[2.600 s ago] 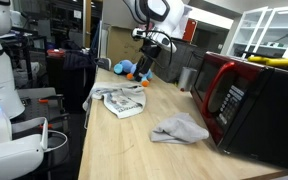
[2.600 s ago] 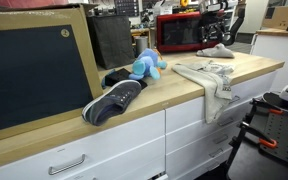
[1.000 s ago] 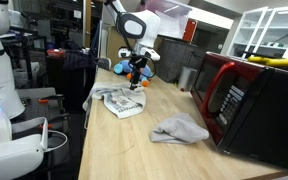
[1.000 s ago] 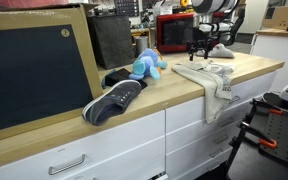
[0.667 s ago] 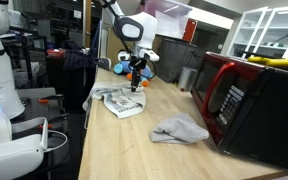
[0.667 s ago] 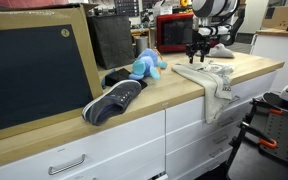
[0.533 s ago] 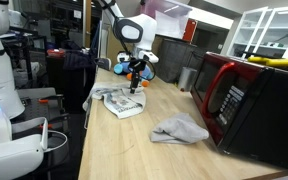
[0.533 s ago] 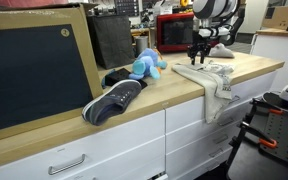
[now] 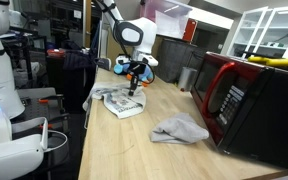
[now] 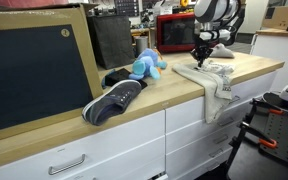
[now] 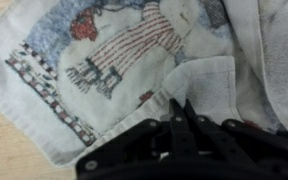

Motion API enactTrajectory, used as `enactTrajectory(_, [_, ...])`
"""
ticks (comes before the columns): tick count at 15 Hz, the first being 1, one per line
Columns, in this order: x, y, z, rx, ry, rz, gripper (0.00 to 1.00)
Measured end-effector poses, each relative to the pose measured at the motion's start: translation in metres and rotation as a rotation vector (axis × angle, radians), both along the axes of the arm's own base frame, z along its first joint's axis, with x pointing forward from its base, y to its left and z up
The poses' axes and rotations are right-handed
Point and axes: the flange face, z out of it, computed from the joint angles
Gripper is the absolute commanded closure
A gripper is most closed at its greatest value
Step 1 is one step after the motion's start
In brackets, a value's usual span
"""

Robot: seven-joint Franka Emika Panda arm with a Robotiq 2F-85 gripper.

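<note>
Black two-finger gripper (image 9: 135,89) is low over the pale wooden countertop (image 9: 109,150), jaws pressed together and pinching a raised fold of the white printed towel (image 9: 122,102) (striped figure, chequered border)

Wrist view: the fold is bunched right at the fingertips (image 11: 179,125). The rest of the cloth lies flat, spreading away from the hand. In both exterior views the side of the towel away from the hand droops over the counter edge

Just beyond the hand: blue plush toy (image 9: 127,66), near but apart. Past the plush from the hand: dark sneaker (image 10: 114,100). Well off to the other side: crumpled grey cloth (image 9: 179,128) and red microwave (image 9: 246,95)

Judgement: the step in hand is the grasp. The pinch is set but the cloth is not yet off the counter. The next move calls for a slow, straight rise. The bite is only on a thin fold and could slip out. The hanging part will drag over the edge as it comes up. Keep any swing clear of the plush
</note>
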Motion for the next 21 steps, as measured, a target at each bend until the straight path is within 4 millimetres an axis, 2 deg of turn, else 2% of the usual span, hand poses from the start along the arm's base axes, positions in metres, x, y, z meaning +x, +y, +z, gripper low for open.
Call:
enactTrajectory(2, [0.004,-0.005,0.007,0.008,-0.003,-0.018,0.99])
enactTrajectory(4, [0.014,-0.014,0.023,0.021,-0.016,-0.043,0.99])
enactTrajectory(8, [0.052,-0.037,0.072,0.0,-0.109,-0.09,0.99])
enactTrajectory(11, [0.084,-0.047,0.089,-0.035,-0.177,-0.113,0.99])
enactTrajectory(13, [0.103,-0.052,0.086,-0.066,-0.223,-0.123,0.99])
enactTrajectory(16, [0.13,-0.062,0.069,-0.126,-0.284,-0.146,0.99])
enactTrajectory(20, [0.159,-0.087,0.051,-0.194,-0.347,-0.196,0.99])
enactTrajectory(21, [0.165,-0.094,0.05,-0.208,-0.364,-0.211,0.71])
